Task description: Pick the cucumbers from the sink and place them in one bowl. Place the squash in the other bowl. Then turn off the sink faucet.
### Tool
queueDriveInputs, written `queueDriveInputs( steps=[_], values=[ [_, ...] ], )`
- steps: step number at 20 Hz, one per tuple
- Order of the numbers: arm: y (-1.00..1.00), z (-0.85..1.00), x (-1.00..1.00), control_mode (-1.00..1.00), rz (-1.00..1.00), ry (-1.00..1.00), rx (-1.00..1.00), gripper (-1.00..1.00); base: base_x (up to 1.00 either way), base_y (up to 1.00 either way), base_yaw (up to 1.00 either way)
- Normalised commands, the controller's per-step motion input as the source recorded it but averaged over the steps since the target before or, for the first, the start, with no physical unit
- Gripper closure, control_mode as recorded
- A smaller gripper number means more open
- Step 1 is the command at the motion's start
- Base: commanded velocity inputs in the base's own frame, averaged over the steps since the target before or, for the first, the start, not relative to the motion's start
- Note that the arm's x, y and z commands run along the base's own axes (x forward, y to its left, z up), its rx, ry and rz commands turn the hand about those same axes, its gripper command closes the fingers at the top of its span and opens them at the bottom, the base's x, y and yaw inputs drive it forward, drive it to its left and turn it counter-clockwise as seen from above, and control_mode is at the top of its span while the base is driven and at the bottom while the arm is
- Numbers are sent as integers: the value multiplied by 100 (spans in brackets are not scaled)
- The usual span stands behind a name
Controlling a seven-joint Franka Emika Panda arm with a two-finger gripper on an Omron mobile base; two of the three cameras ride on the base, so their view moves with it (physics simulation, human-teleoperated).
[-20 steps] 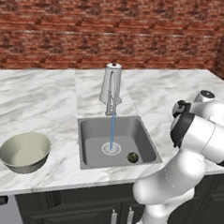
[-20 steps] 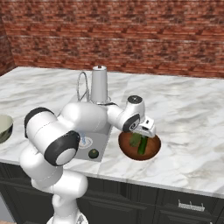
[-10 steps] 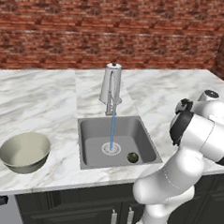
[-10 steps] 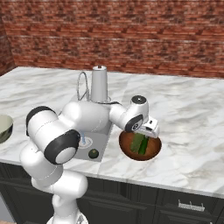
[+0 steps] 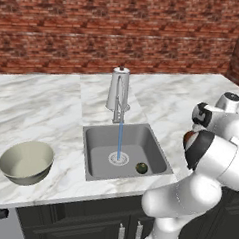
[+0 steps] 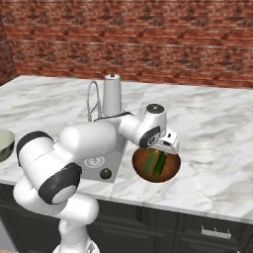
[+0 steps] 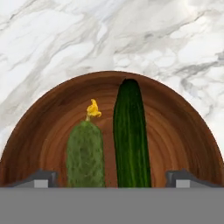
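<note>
**Both cucumbers in the wooden bowl; squash next**

My gripper hangs just above the wooden bowl, which sits on the marble tabletop to the right of the sink. In the hand view my two tips stand far apart, one at each lower side, with nothing between them: jaws wide open, holding nothing.

Directly below them lie the two cucumbers, side by side and lengthwise. The long dark cucumber is on the right; the short, plump, paler cucumber, with a yellow flower at its end, is on the left. They lie close, nearly touching, but I cannot tell if they do. Neither touches my jaws.

The squash sits on the sink floor near the front right corner, just beside the drain. It is well apart from my jaws, back across the sink rim. Water runs in a thin stream from the faucet down to the drain.

My judgement on handling the squash: small, round, firm and light, probably wet and so slippery. It may roll or squirt out if pinched off centre. I would come straight down and close across its widest part, with the tips low on its sides.

The grey bowl waits on the tabletop left of the sink, on the far side from me.
</note>
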Motion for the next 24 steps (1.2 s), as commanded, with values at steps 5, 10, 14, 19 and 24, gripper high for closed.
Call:
queueDriveInputs(
  steps=[5, 10, 14, 19, 24],
  values=[
    [23, 63, -19, -100, 5, 0, -1, -100, 0, 0, 0],
    [30, 56, -28, -100, 7, 0, -2, -100, 0, 0, 0],
    [40, 45, -34, -100, 6, 0, 0, -100, 0, 0, 0],
    [52, 15, -44, -100, 6, 0, 0, -100, 0, 0, 0],
    [68, 0, -40, -100, 7, 0, 0, -100, 0, 0, 0]
  ],
)
